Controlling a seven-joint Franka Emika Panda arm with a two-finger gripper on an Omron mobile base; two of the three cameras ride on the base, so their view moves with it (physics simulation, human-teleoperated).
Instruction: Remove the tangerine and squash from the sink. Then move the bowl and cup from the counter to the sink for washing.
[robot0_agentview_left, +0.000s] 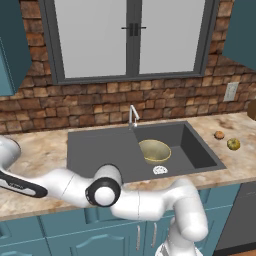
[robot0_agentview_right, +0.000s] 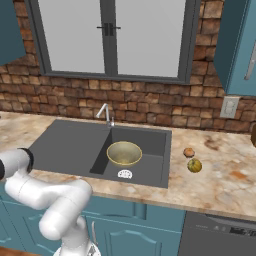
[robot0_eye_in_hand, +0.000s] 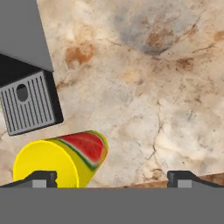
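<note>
Fingers (robot0_eye_in_hand: 41, 178) of the two-finger gripper (robot0_eye_in_hand: 113, 178) stand spread wide and hold nothing, their dark tips rising at the near edge of the hand view. Beyond them spreads the mottled beige stone counter (robot0_eye_in_hand: 144, 87), and far off to the arm's right lies the dark grey rectangular sink (robot0_agentview_left: 100, 150), its basin already holding the wide olive-brass bowl (robot0_agentview_left: 154, 150). Past the sink, well away from the fingers, the yellow-green roundish squash (robot0_agentview_left: 233, 144) and the tiny orange tangerine (robot0_agentview_left: 219, 135) sit on the counter, so I judge the fruit step finished.

A dark slotted box-like object (robot0_eye_in_hand: 29, 103), which I cannot identify, lies ahead of the left fingertip. Nearer, the small bright yellow cup (robot0_eye_in_hand: 61, 159) with a watermelon-red patch stands upright, just ahead of that same tip rather than centred between the two.

The risk, as I judge it: closing from here may catch only the cup's edge and tip it over, or nudge it against the slotted object. Its round wall could also slip from a shallow pinch.
</note>
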